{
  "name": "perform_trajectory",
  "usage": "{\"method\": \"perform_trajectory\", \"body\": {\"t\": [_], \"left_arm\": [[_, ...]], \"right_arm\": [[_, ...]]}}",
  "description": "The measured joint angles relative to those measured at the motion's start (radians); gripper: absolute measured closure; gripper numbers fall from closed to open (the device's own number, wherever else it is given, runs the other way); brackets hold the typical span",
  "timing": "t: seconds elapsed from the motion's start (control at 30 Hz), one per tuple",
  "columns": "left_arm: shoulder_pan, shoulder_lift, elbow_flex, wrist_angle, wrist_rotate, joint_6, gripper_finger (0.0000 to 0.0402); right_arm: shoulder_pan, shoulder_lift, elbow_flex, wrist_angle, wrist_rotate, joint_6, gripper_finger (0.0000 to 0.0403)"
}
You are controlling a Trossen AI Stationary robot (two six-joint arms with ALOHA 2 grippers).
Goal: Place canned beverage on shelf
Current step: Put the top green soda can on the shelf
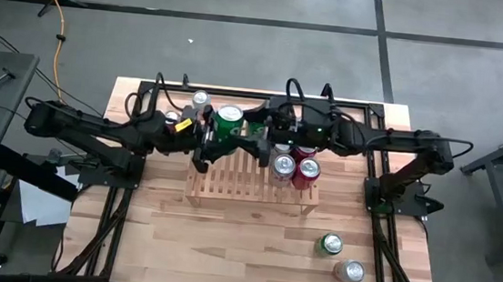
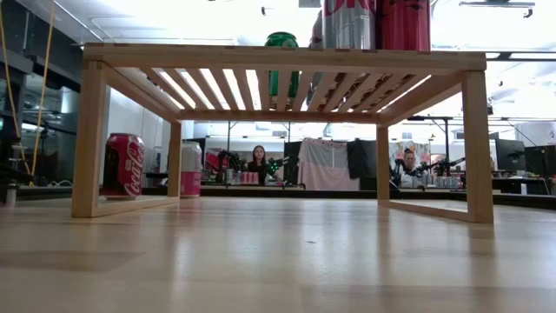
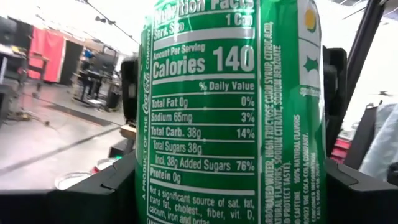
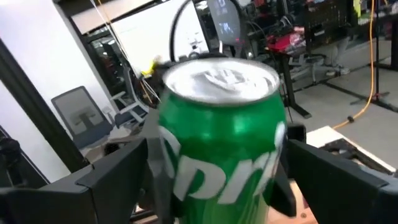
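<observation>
A green canned beverage (image 1: pixel 229 119) stands upright in the air at the far left corner of the light wooden shelf (image 1: pixel 229 183). My left gripper (image 1: pixel 219 127) reaches in from the table's left and is shut on the can, which fills its wrist view (image 3: pixel 230 112). My right gripper (image 1: pixel 245 128) reaches in from the right; it is open, with a finger on either side of the same can (image 4: pixel 217 155). At least four cans (image 1: pixel 283 167) (image 1: pixel 307 171) stand on the shelf's right part. In the low view another green can (image 2: pixel 281 40) shows on the shelf top. My left gripper pinches the can's side wall (image 3: pixel 149 186) between its two fingers (image 3: pixel 112 190), one on each side of the can. The fingers come about level from the table's left. The can stands upright in the hold, clear of the table; I cannot tell whether its base touches the slats.
Red cans (image 1: pixel 305 150) stand under the right arm at the shelf's far right. Two cans (image 1: pixel 330 246) (image 1: pixel 348 271) stand on the table near the right front. Two more (image 1: pixel 202 100) (image 2: pixel 124 165) stand at the far left behind the shelf. People sit in the room beyond.
</observation>
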Motion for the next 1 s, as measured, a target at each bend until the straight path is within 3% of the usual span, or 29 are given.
{"method": "perform_trajectory", "body": {"t": [0.57, 0.7, 0.83, 1.0], "left_arm": [[-0.053, 0.045, 0.002, -0.004, -0.129, 0.106, 0.0125], [-0.050, 0.045, 0.002, -0.002, -0.128, 0.117, 0.0125], [-0.050, 0.045, 0.002, -0.001, -0.127, 0.154, 0.0125], [-0.050, 0.042, 0.002, -0.013, -0.116, 0.158, 0.0125]], "right_arm": [[0.000, 0.037, 0.000, 0.066, -0.009, 0.029, 0.0038], [0.000, 0.038, 0.000, 0.059, -0.008, 0.034, 0.0061], [0.001, 0.038, 0.000, 0.060, 0.008, 0.032, 0.0112], [0.001, 0.029, 0.000, 0.040, 0.017, 0.017, 0.0113]]}}
